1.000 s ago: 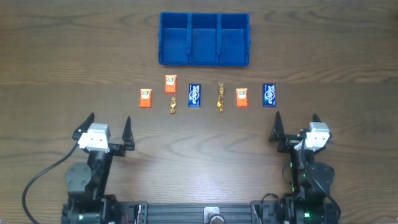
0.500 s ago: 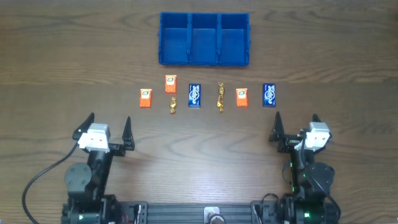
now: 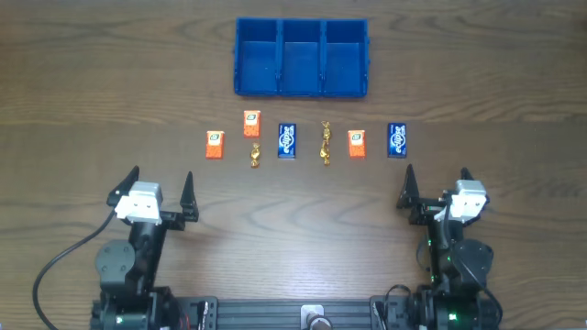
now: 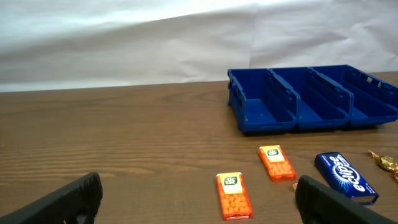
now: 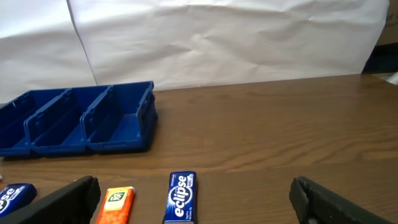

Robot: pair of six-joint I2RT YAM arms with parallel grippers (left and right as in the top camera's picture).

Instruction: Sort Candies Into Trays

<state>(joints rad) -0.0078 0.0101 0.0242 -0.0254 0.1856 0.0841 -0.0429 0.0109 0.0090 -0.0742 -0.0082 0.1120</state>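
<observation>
top view: rectangular three-compartment blue plastic tray (image 3: 302, 22) on wood-grain table (image 3: 92, 82)

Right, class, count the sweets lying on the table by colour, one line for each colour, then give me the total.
Orange boxes: 3
Blue packs: 2
Gold-wrapped sweets: at least 2; the longer one may be two lying end to end
Total: at least 7
</observation>
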